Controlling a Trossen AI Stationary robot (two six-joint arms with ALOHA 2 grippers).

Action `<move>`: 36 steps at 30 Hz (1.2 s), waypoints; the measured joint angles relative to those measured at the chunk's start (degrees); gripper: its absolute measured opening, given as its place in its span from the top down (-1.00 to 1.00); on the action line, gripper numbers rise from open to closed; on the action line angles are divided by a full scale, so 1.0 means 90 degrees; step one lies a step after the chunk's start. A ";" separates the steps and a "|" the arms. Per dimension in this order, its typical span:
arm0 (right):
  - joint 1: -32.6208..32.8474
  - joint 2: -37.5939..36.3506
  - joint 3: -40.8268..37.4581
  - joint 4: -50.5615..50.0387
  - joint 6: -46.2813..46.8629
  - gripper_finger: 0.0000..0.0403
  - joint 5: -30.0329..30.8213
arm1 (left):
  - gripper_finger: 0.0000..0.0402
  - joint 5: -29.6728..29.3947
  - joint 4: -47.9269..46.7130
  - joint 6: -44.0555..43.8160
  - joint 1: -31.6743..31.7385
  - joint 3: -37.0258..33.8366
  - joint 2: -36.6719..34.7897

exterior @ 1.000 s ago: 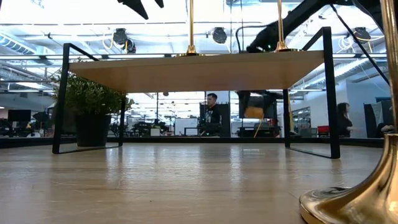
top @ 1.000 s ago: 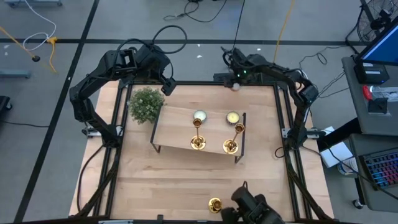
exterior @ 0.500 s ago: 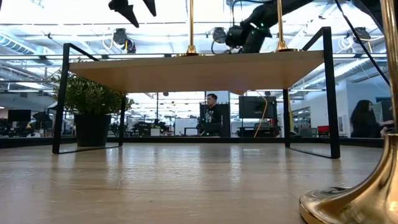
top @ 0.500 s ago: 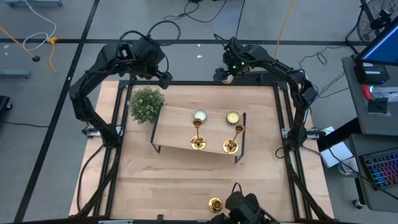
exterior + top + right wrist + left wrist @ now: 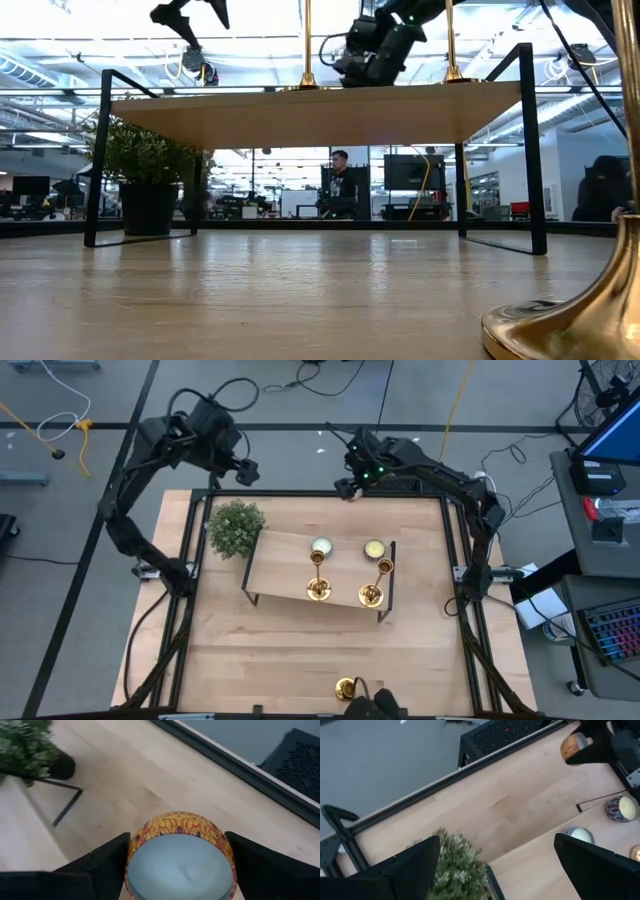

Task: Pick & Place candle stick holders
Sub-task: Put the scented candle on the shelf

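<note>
Status: right hand sits above the far edge of the surface, fingers clamped on a round tealight candle with an orange-yellow patterned holder and pale wax top. It shows between the fingers in the right wrist view, and as an orange blob at the hand in the left wrist view. Grip is across the widest part of the cup, probably so it stays level while carried.

Left hand hangs off the far-left corner, above and behind the plant, fingers wide apart, nothing between them. Still moving and turning.

Candle stick holders: two brass ones stand upright near the front edge of the small raised shelf, left holder and right holder, each with a tealight just behind it on the shelf (left tealight, right tealight). Third holder stands on the surface at the near edge, well apart from the shelf; its base fills the corner of the low view.

My read: the third holder hasn't been placed yet, and the carried candle likely goes on the shelf too. Risk is clipping the thin stems when coming in over the shelf.
</note>
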 joint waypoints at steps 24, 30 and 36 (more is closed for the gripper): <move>0.0886 -0.0296 0.0760 0.1337 0.0775 -0.46 0.0002 | -0.98 0.4598 0.9107 -0.4725 0.0855 -0.7156 -0.3326; 0.1026 -0.0559 0.0762 0.1988 0.0799 -0.46 -0.0006 | -0.98 0.4931 1.1863 -0.7118 0.0829 -0.7984 -0.3299; 0.1228 -0.0739 0.0767 0.2477 0.0950 -0.46 -0.0008 | -0.98 0.4932 1.4431 -0.8908 0.0764 -0.8779 -0.3148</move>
